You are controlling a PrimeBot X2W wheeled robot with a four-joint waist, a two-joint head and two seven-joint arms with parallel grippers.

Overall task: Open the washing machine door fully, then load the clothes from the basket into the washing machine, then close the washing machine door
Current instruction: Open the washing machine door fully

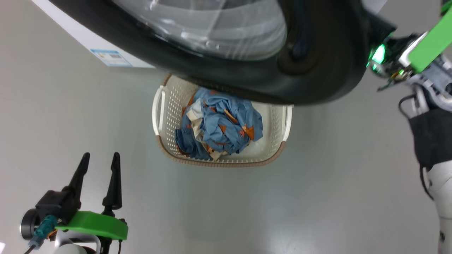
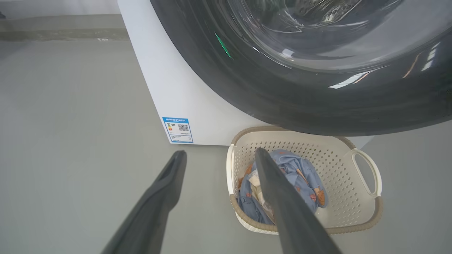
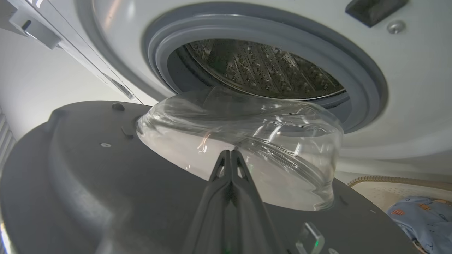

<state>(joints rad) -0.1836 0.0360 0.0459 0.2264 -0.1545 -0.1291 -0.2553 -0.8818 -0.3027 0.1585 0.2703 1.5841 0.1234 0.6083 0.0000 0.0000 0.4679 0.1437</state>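
Note:
The washing machine door (image 1: pixel 317 63) stands swung out, its black rim hanging over the far edge of the basket (image 1: pixel 219 163). The clothes (image 1: pixel 219 123), blue with orange print and cream parts, lie bundled in the basket. My left gripper (image 1: pixel 100 157) is open and empty at the lower left, short of the basket. In the left wrist view only its right finger overlaps the clothes (image 2: pixel 303 176). My right gripper (image 3: pixel 229 152) is shut, its tips at the door's glass bowl (image 3: pixel 247 141) on the inner side (image 3: pixel 88 169). Behind it are the grey gasket (image 3: pixel 353 67) and the drum (image 3: pixel 261 70).
The white washing machine (image 2: pixel 176 88) carries a blue label (image 2: pixel 177 129) low on its front. My right wrist (image 1: pixel 423 53) with its green part sits beside the door's right edge. Grey floor surrounds the basket to the left, right and front.

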